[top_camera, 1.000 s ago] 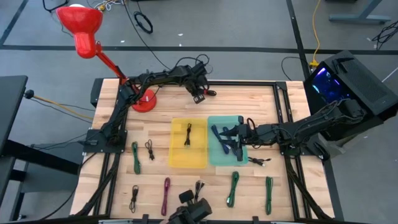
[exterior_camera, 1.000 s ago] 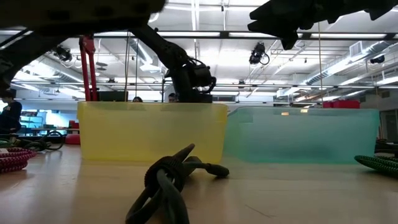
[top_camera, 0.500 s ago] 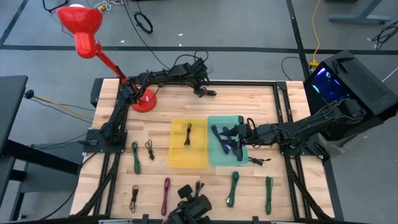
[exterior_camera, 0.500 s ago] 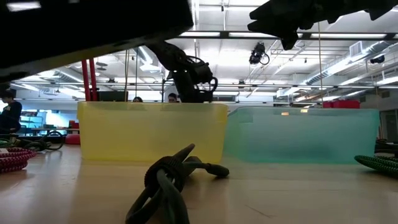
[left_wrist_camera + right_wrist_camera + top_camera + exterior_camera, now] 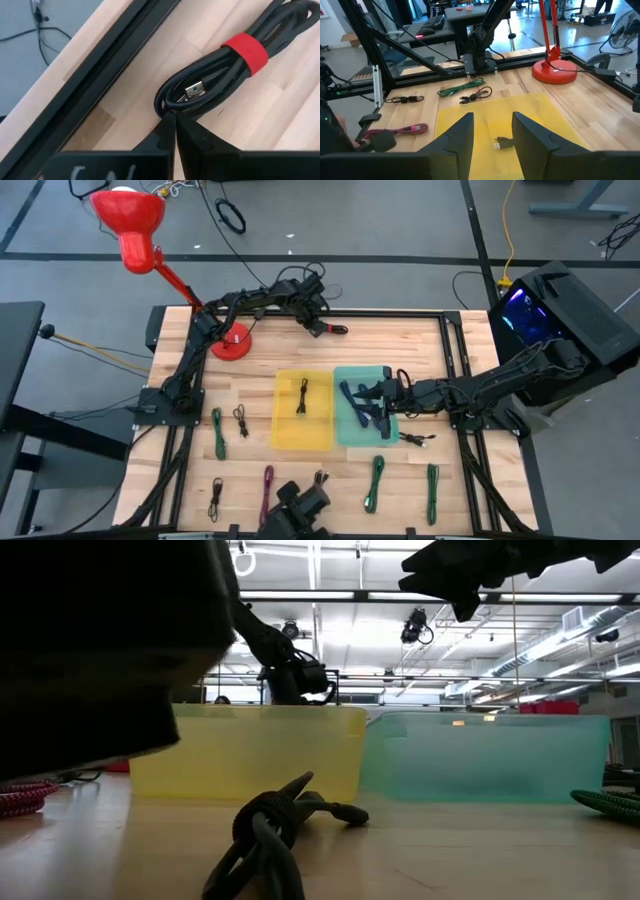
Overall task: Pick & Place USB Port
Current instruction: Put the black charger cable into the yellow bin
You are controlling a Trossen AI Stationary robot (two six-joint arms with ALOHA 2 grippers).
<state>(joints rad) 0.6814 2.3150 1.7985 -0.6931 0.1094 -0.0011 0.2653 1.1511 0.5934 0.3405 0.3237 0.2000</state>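
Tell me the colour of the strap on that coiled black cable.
Red strap; clearest in the left wrist view.

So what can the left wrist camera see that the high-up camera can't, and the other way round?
Only the left wrist view shows the black cable's silver USB plug, with the left gripper shut at the coil's edge. Only the high view shows the whole table: the yellow bin, the teal bin, the red lamp, the right gripper open over the teal bin, and cables lying along the near side. Both show that black cable by the table's far edge and the left gripper beside it.
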